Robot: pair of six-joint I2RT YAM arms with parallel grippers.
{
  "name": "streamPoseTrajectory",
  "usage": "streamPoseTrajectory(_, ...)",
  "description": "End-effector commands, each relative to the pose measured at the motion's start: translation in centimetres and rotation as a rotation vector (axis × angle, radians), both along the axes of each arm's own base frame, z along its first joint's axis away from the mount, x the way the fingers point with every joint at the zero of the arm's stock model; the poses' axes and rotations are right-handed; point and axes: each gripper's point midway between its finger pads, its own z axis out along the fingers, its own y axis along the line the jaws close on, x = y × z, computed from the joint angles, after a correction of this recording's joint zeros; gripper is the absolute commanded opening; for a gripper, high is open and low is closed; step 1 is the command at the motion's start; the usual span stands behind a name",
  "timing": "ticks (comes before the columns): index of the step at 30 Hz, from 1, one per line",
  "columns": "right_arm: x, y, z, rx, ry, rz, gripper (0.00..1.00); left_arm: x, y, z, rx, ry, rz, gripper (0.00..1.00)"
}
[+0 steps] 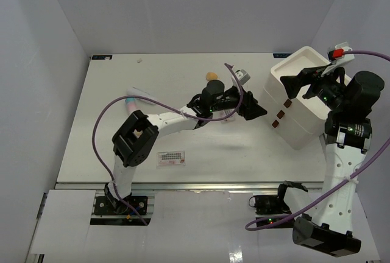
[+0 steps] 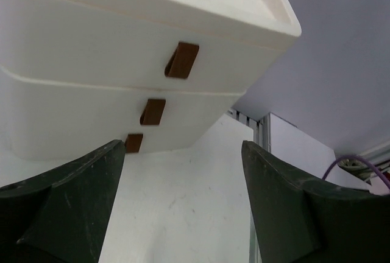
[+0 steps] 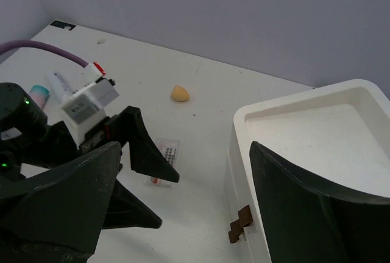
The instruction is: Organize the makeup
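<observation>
My left gripper [image 1: 255,111] is open and empty, stretched across the table close to the front of the white bin [image 1: 300,130]. In its wrist view [image 2: 183,156] the bin wall [image 2: 91,38] with brown tabs [image 2: 181,60] fills the top. My right gripper [image 1: 297,85] is open and empty above the bin's left rim [image 3: 292,101]. One clear dotted packet [image 1: 171,157] lies near the front edge. The other packet [image 3: 166,152] lies partly under the left fingers [image 3: 149,153]. A tan sponge [image 1: 211,76] lies at the back. A white tube [image 3: 61,83] and the teal-capped tube [image 3: 39,94] lie at the left.
The left arm [image 1: 177,117] and its purple cable [image 1: 116,108] span the middle of the table. The table's front edge has a metal rail [image 1: 183,185]. Grey walls close the back and both sides.
</observation>
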Motion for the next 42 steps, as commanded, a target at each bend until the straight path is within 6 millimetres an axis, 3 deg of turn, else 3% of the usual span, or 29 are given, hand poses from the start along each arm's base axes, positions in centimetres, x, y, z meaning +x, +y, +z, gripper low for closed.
streamPoseTrajectory(1,-0.6,-0.2,2.4,0.051,-0.036,-0.045,0.93,-0.2,-4.0,5.1,-0.123,-0.092,-0.018,0.86)
streamPoseTrajectory(7,-0.8,-0.2,1.6,0.066,-0.021,-0.047,0.93,0.2,-7.6,5.9,-0.143,-0.103,0.04,0.82)
streamPoseTrajectory(15,-1.5,0.0,2.0,0.061,-0.038,-0.05,0.93,0.5,-11.3,4.7,-0.097,-0.125,0.125,0.81)
streamPoseTrajectory(42,-1.9,0.6,1.1,0.06,-0.022,-0.013,0.92,3.6,-10.5,0.8,0.047,-0.191,0.337,0.69)
